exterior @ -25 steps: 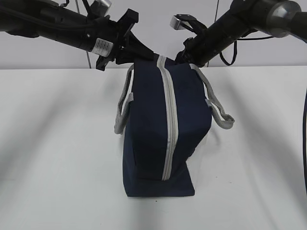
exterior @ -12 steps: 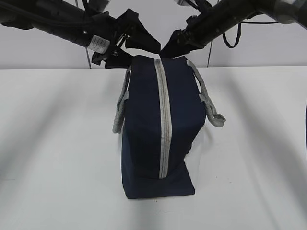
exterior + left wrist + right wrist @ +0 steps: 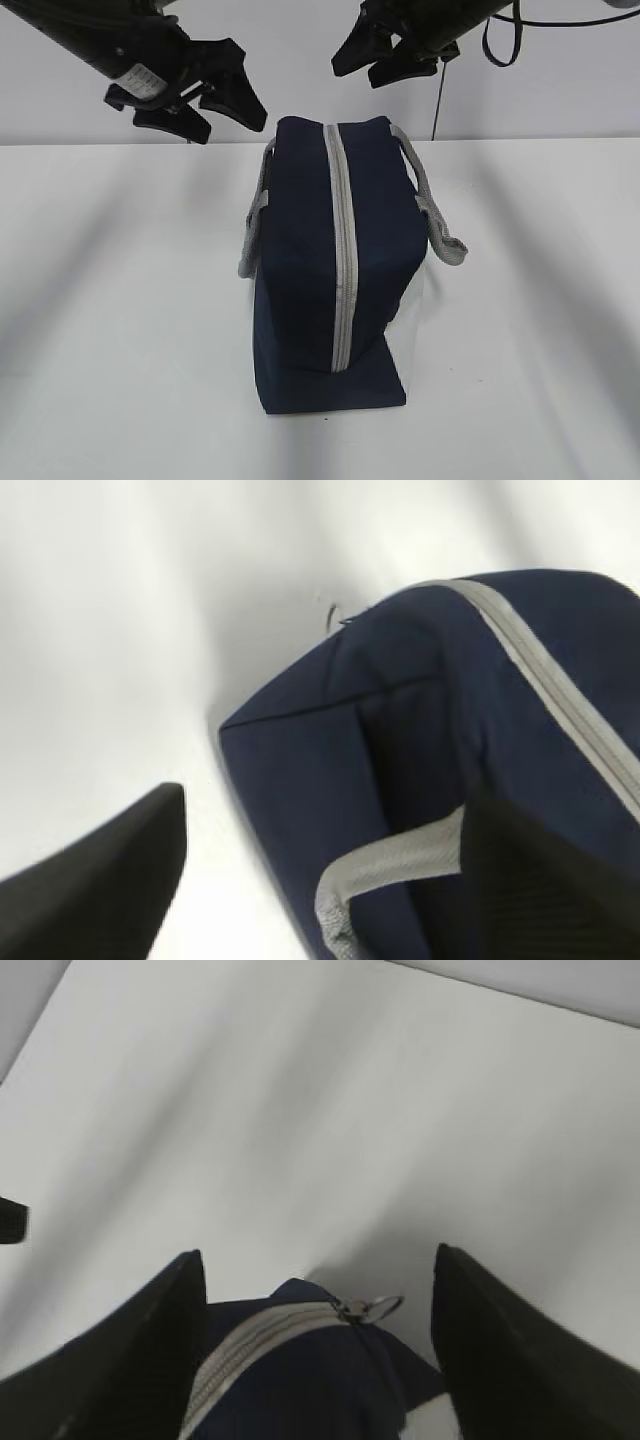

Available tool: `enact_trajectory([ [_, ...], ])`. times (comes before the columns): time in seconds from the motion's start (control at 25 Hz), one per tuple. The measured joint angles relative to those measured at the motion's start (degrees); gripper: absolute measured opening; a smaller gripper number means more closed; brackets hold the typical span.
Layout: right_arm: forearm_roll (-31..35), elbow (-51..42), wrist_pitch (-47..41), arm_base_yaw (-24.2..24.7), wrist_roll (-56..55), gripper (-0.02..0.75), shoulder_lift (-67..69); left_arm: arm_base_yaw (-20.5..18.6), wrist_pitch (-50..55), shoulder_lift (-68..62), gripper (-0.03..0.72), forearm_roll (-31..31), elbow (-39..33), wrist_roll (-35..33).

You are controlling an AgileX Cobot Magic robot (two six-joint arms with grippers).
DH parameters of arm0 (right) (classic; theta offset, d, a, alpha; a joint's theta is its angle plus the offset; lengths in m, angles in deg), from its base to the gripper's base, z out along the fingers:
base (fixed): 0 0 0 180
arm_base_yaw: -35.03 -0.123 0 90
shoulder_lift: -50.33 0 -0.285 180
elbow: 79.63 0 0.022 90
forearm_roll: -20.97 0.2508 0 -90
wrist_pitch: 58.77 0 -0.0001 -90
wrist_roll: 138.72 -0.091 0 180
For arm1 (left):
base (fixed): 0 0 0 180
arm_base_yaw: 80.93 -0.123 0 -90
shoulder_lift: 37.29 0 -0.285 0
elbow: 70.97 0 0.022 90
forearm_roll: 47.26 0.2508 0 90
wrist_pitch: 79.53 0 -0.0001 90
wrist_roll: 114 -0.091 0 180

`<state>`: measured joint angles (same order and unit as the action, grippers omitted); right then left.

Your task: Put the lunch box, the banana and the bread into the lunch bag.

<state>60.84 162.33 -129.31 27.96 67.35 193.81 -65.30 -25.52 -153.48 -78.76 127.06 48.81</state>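
Bench [image 3: 120, 330] is plain white, matte, with soft diagonal shadows of the arms streaking both sides; behind it a pale grey wall [image 3: 290, 60] meets the bench edge in a straight line across the exterior view. Left tool [image 3: 205, 110] hangs in the air above the bench, up and left of the bag, jaws apart, nothing between them; in the left wrist view its two dark fingers [image 3: 95, 880] frame the bag's near end and one grey strap handle [image 3: 390, 865] from above. Lunch bag [image 3: 335, 270] stands upright in the middle of the bench, navy fabric, grey zipper strip [image 3: 342, 260] running over the top and down the end that faces the exterior camera, strip looks closed along the visible length. One grey strap droops off each side, left strap [image 3: 255, 225] flat against the bag, right strap [image 3: 435, 215] hanging out a bit further. Thin white panel shows along the bag's lower right edge. Right tool [image 3: 385, 60] is above and just behind the bag top, jaws apart, empty, not touching the fabric; the right wrist view looks down between its fingers [image 3: 500, 1350] at the bag's far end, where the metal ring zipper pull [image 3: 372, 1308] lies at the end of the strip. A dark cable [image 3: 500, 40] loops off the right arm. Lunch box, banana and bread: not visible in any view.
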Motion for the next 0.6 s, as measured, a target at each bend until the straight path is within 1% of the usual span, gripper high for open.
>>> enact_trajectory([
  [0.16, -6.2, -3.9, -0.1, 0.0, -4.7, 0.518, -5.2, 0.0, 0.9, 3.9, 0.543, 8.4, 0.0, 6.5],
  [0.32, -10.9, -13.1, -0.2, 0.0, -7.1, 0.517, -13.1, 0.0, 4.3, 7.1, 0.539, 15.9, 0.0, 10.8],
  [0.48, -11.9, -22.9, -0.5, 0.0, -8.3, 0.516, -19.7, 0.0, 8.6, 8.0, 0.539, 22.9, 0.0, 14.6],
  [0.6, -12.0, -29.8, -0.5, 0.0, -8.4, 0.516, -23.7, 0.0, 11.3, 8.1, 0.539, 24.6, 0.0, 15.8],
])
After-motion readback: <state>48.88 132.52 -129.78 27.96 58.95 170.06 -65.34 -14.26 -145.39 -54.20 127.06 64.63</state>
